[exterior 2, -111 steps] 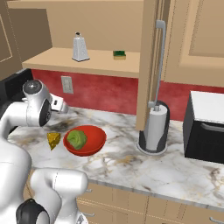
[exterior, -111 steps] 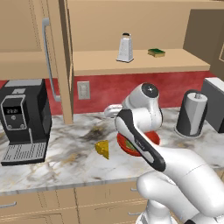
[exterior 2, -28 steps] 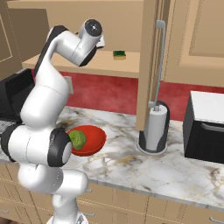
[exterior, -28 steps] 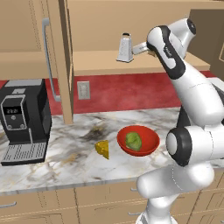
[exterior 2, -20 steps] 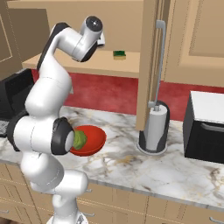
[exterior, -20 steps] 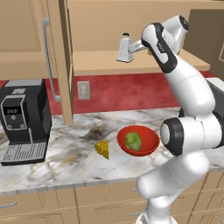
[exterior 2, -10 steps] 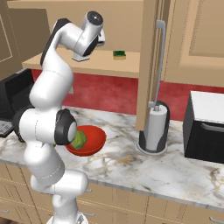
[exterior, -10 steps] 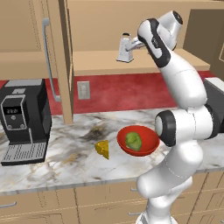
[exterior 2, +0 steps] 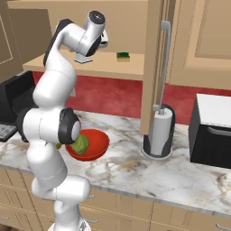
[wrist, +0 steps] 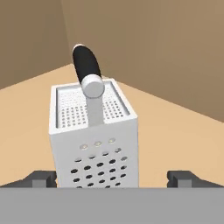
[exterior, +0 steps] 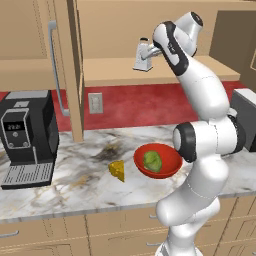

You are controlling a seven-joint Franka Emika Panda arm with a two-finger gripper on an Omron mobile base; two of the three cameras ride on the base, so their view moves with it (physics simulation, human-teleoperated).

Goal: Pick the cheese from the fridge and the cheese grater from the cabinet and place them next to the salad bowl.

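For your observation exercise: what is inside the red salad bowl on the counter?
The salad bowl holds one green lettuce-like lump. In the right base view the robot's arm covers the bowl's left side, so the left part of the lump stays hidden.

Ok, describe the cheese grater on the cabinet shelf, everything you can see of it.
The cheese grater is a small silvery-grey box grater with rows of round holes in its faces and a dark rounded handle on a pale post on top. It stands upright on the tan cabinet shelf. The open claw sits right at it, one dark fingertip on each side of its body; whether they touch it cannot be told.
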